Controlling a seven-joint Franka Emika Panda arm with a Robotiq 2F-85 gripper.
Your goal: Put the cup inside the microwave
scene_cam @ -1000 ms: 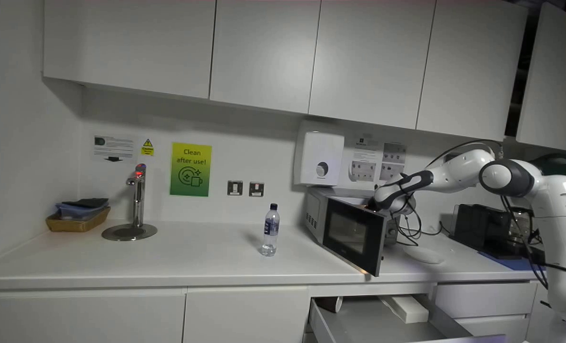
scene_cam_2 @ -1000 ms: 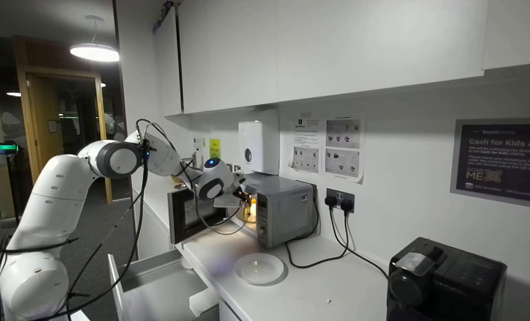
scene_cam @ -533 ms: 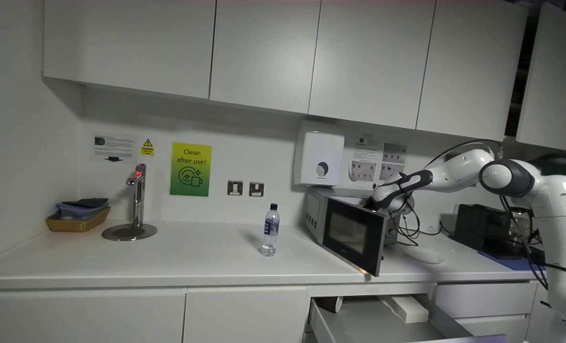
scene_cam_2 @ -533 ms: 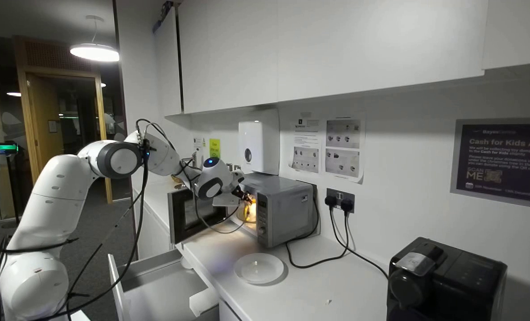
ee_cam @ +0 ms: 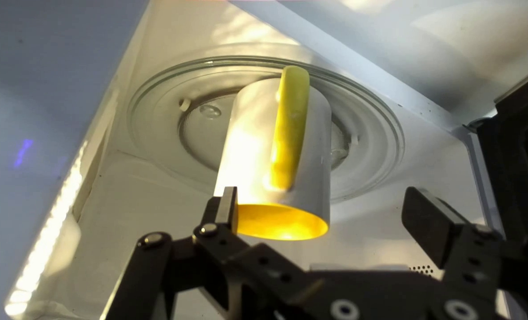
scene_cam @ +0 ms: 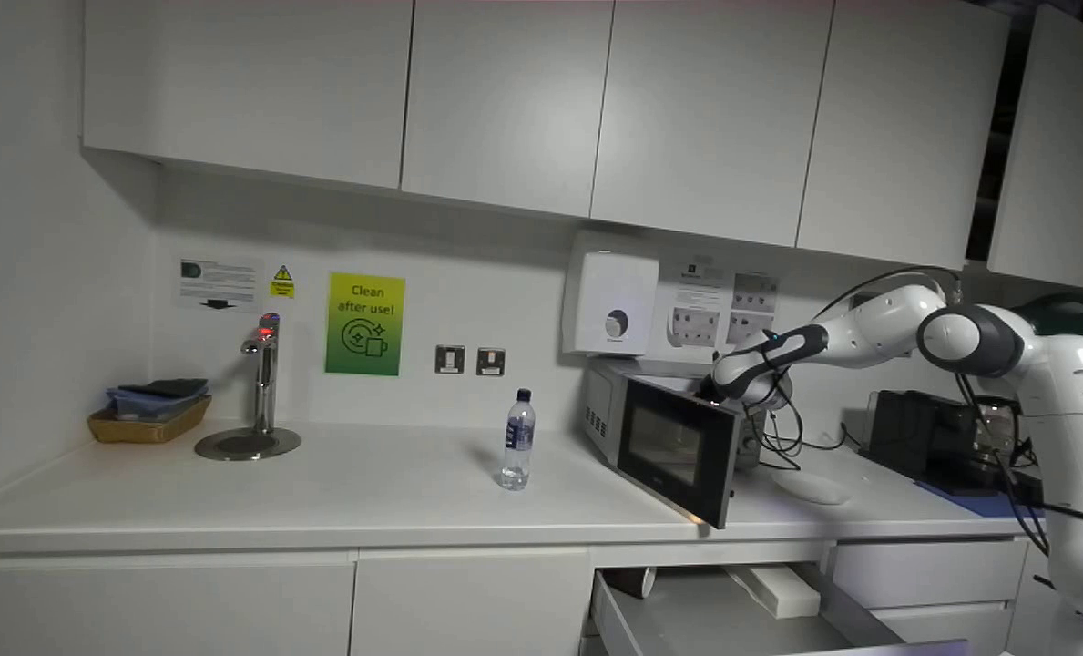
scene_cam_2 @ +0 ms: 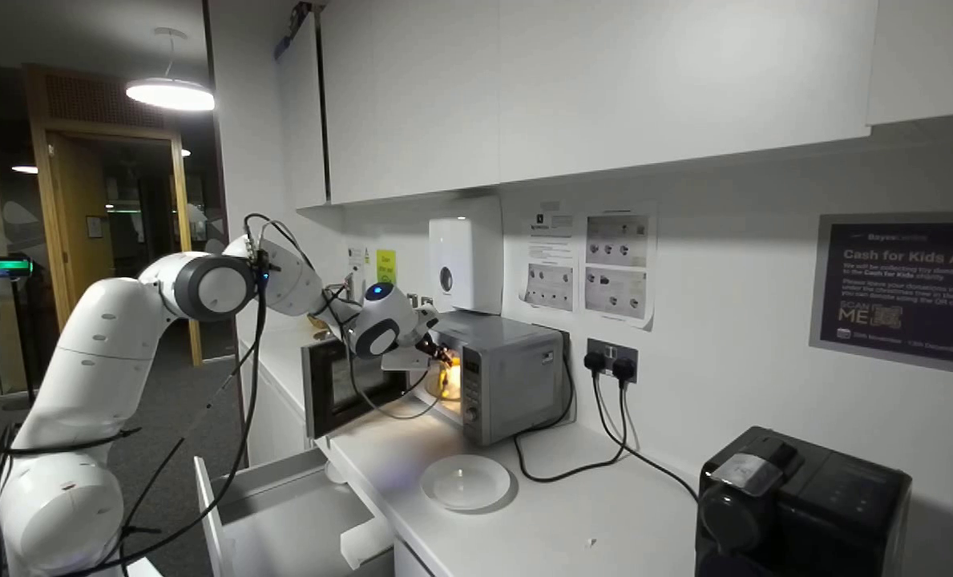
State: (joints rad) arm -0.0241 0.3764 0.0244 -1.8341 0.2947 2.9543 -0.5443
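Observation:
A white cup [ee_cam: 275, 142] with a yellow inside and yellow handle stands on the glass turntable [ee_cam: 370, 129] inside the microwave [scene_cam_2: 516, 385]. The cup's handle faces up in the wrist view, and its mouth points towards my gripper [ee_cam: 319, 206]. The jaws are spread wide. The left fingertip overlaps the cup's rim in the picture; whether it touches cannot be told. A broad gap separates the cup from the right finger [ee_cam: 432, 222]. Only a yellow glow of the cup shows past the fingers in an exterior view, where my hand reaches in at the lit opening.
The microwave door [scene_cam: 678, 446] hangs open beside the arm. A white plate [scene_cam_2: 466, 483] lies on the counter in front, above a pulled-out drawer [scene_cam: 714, 624]. A water bottle [scene_cam: 517, 442] stands left of the microwave in an exterior view. Loose cables hang around the wrist.
The hand has shifted very slightly back from the microwave opening, and the dark fingers there look more spread. The door, plate and drawer have stayed put.

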